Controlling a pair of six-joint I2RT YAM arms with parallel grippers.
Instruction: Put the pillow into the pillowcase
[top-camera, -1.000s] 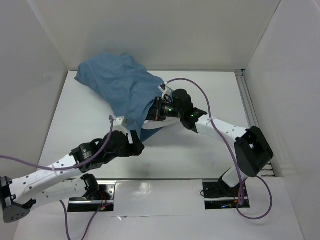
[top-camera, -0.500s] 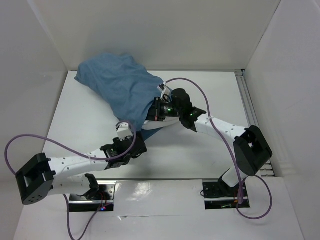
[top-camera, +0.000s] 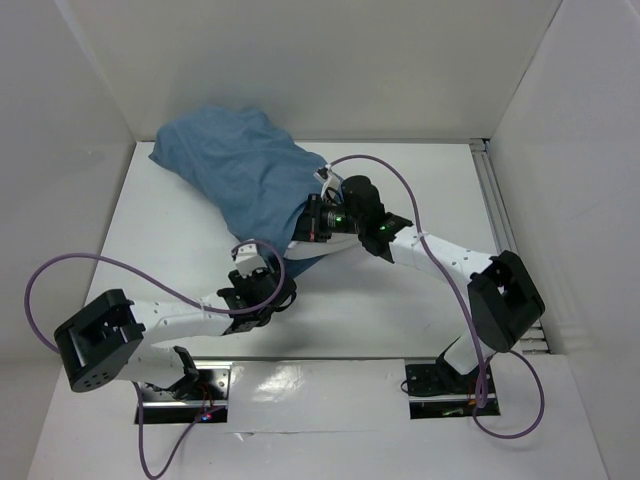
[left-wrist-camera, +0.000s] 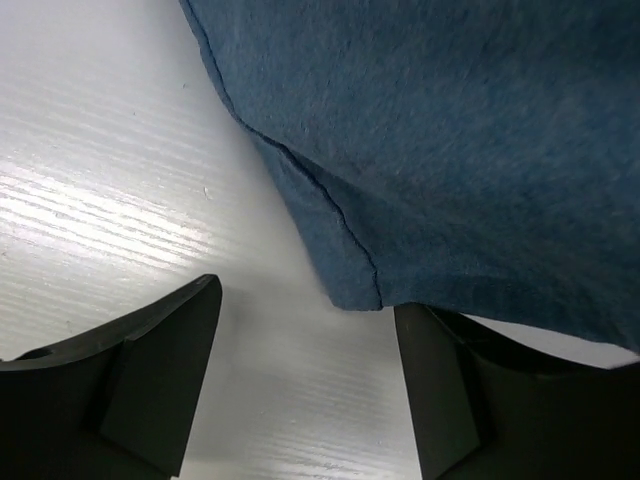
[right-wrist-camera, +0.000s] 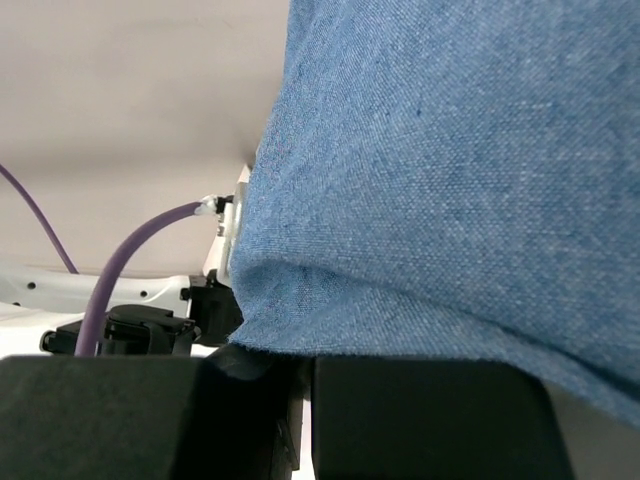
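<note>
The blue pillowcase (top-camera: 240, 180) lies bulging at the back left of the table. Part of the white pillow shows at the case's open end, below my right gripper. My right gripper (top-camera: 306, 224) is at the case's right end, shut on the blue hem, which drapes over its fingers in the right wrist view (right-wrist-camera: 305, 365). My left gripper (top-camera: 268, 278) is open and empty, low over the table just in front of the case's near corner. In the left wrist view the blue corner (left-wrist-camera: 350, 285) hangs just beyond the gap between the left gripper's (left-wrist-camera: 308, 300) fingers.
White walls close in the table on the left, back and right. A metal rail (top-camera: 492, 195) runs along the right side. Purple cables (top-camera: 60, 270) loop over both arms. The left arm's elbow (top-camera: 95, 342) and the right arm's elbow (top-camera: 505, 300) stick up.
The left arm has folded, its elbow rising and swinging right, and its gripper has crept slightly towards the pillowcase's near corner. The right gripper has held still on the cloth.
</note>
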